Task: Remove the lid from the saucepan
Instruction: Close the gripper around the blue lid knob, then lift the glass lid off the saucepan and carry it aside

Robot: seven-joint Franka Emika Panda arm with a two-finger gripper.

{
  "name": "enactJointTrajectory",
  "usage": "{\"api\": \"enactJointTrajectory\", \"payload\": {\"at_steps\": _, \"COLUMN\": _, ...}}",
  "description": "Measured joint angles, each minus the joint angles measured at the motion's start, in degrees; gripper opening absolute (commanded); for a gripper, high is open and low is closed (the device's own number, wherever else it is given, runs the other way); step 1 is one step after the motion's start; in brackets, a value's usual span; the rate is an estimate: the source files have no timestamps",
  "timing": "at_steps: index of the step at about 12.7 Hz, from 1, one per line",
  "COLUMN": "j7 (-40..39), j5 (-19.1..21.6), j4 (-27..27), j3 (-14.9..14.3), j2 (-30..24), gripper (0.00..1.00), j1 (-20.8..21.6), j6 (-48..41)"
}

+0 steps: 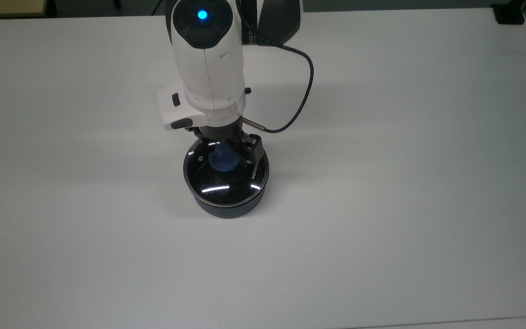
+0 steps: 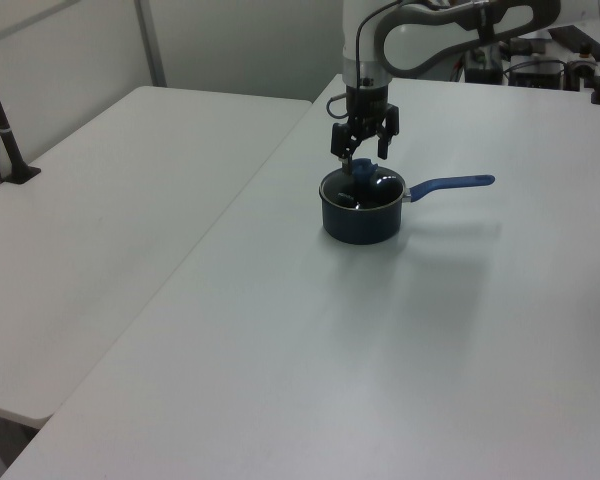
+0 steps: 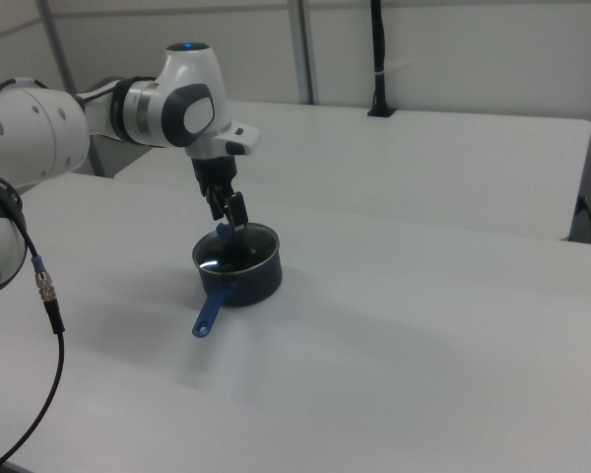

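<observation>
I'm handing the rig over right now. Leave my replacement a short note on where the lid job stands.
Pincer: open, fingers on either side of the blue knob, not closed on it.
Lid: seated on the saucepan.
Saucepan: on the white table, its blue handle pointing to the left view's right.
Done: pincer lined up over the knob.
Left: close on the knob, lift the lid off, set it down.
</observation>
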Motion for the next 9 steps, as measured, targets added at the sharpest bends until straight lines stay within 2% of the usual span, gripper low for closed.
{"api": "enactJointTrajectory", "payload": {"at_steps": 3, "j7": 1.01, "j5": -0.02, "j4": 0.03, "j3": 0.00, "j2": 0.54, "gripper": 0.81, "j1": 0.00, "j6": 0.00}}
{"api": "enactJointTrajectory", "payload": {"at_steps": 6, "j7": 1.43, "j5": -0.05, "j4": 0.08, "j3": -0.02, "j2": 0.57, "gripper": 0.62, "j1": -0.07, "j6": 0.00}}
{"api": "enactJointTrajectory", "payload": {"at_steps": 9, "j7": 1.56, "j5": -0.05, "j4": 0.25, "j3": -0.10, "j2": 0.59, "gripper": 0.54, "j1": -0.10, "j6": 0.14}}
